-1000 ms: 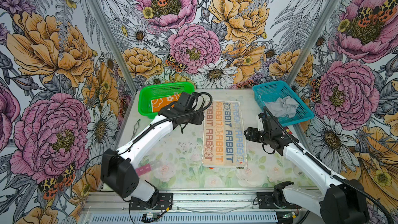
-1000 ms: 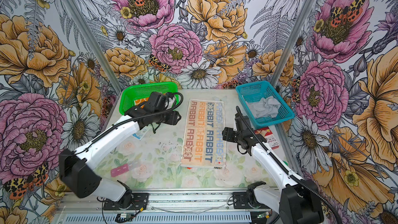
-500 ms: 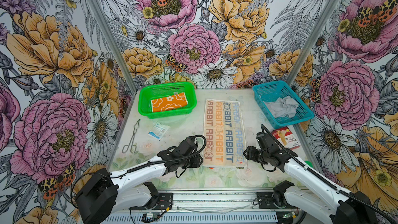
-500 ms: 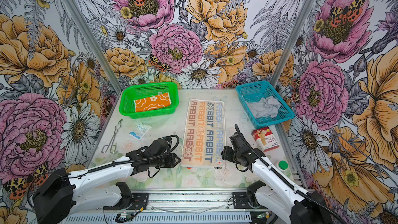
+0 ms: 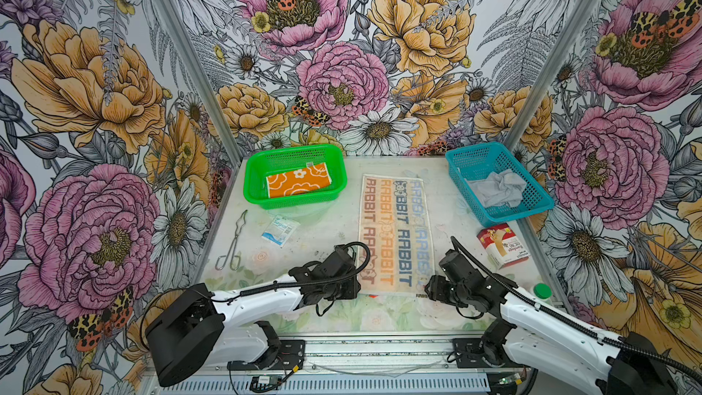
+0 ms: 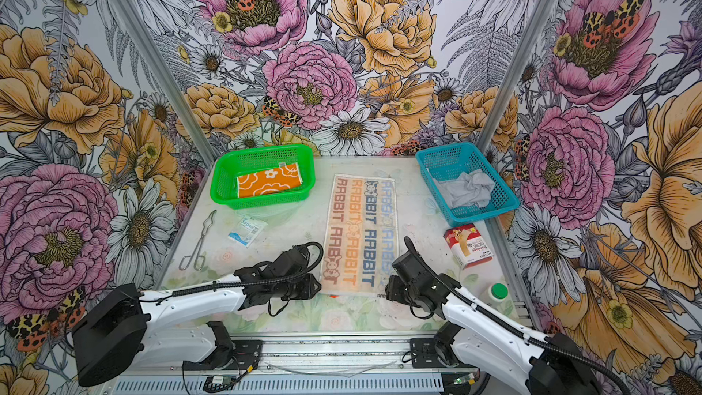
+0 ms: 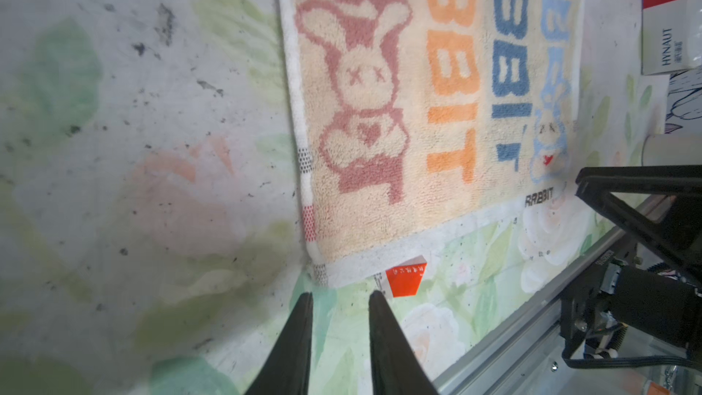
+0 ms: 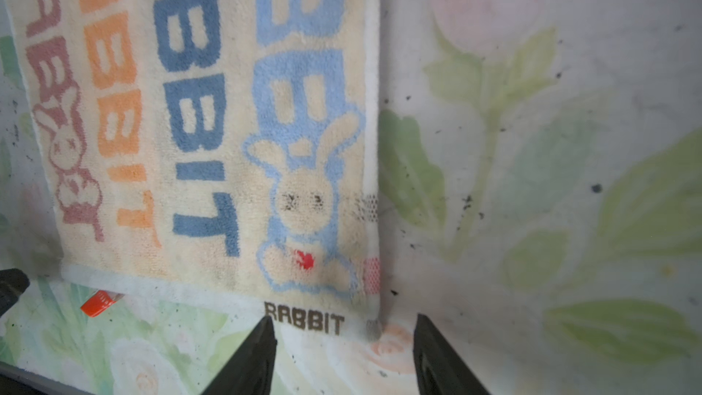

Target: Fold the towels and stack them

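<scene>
**Both sets of fingers at the near corners of the flat rabbit towel**

The rabbit towel (image 5: 395,233) lies spread flat on the tabletop (image 5: 323,229). It sits about midway between the two baskets, with its long side running from the far end toward the robot. Rows of red, orange and blue letters run along its length. A small red tag (image 7: 404,279) sticks out from under its near edge.

The left fingers (image 7: 302,317) are low over the tabletop, just short of the towel's near left corner. Only a narrow gap separates them, nothing is in that gap, and their tips do not reach the cloth.

The right fingers (image 8: 258,351) are spread wide at the near right corner. The white hem with the small brown "RABBIT" mark lies between their tips. Whether the tips press on the hem cannot be told, and they pinch nothing.

The orange towel (image 5: 298,180), printed with white flower outlines, lies folded in the green basket (image 5: 258,191) at the far left. The grey towel (image 5: 495,188) sits crumpled in the blue basket (image 5: 505,218) at the far right.

A pair of metal tweezers (image 5: 232,241) and a white-blue sachet (image 5: 279,226) lie on the left side of the tabletop, near the green basket. A red-white carton (image 5: 503,245) lies on the right, near the blue basket. A green-capped bottle (image 5: 542,290) stands at the near right edge.
</scene>
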You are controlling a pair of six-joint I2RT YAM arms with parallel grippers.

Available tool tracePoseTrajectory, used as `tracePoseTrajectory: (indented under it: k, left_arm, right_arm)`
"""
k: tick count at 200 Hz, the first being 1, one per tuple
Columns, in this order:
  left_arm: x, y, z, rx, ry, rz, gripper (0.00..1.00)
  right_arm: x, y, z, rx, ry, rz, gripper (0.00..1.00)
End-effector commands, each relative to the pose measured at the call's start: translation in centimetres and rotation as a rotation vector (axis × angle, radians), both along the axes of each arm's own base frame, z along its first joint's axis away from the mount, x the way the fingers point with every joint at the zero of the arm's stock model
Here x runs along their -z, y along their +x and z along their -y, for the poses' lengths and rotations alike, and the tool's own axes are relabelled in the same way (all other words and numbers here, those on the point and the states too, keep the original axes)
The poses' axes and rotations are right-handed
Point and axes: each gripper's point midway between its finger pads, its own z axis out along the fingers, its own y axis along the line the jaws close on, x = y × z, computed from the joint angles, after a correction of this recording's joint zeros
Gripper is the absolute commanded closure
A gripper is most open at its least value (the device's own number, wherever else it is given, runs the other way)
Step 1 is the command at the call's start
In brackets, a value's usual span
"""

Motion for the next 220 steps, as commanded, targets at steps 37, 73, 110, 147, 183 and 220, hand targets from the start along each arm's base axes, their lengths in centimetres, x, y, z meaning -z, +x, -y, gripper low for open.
tracePoseTrajectory:
  k: [37, 73, 110, 147, 183, 220]
  left_arm:
    - [0.9, 0.1, 0.3, 0.01, 0.077, -0.006, 0.69]
    - [1.3, 0.0, 1.0, 0.021, 0.096, -0.012, 0.68]
    - [1.4, 0.2, 1.1, 0.024, 0.123, -0.016, 0.68]
    - [1.9, 0.2, 0.9, 0.029, 0.156, -0.021, 0.69]
    - [2.3, -0.1, 0.8, 0.037, 0.188, -0.027, 0.73]
    - [2.4, 0.2, 1.1, 0.043, 0.204, -0.027, 0.85]
  right_arm:
    - [0.9, -0.5, 0.7, 0.025, -0.034, -0.015, 0.48]
    - [1.2, -0.5, 0.8, 0.024, -0.052, -0.019, 0.51]
    - [1.1, -0.3, 0.9, 0.022, -0.057, -0.01, 0.54]
    - [1.1, -0.1, 0.6, 0.006, -0.069, -0.02, 0.57]
    - [1.1, -0.1, 0.4, -0.002, -0.064, -0.023, 0.6]
    - [1.3, 0.0, -0.4, -0.023, -0.053, -0.043, 0.67]
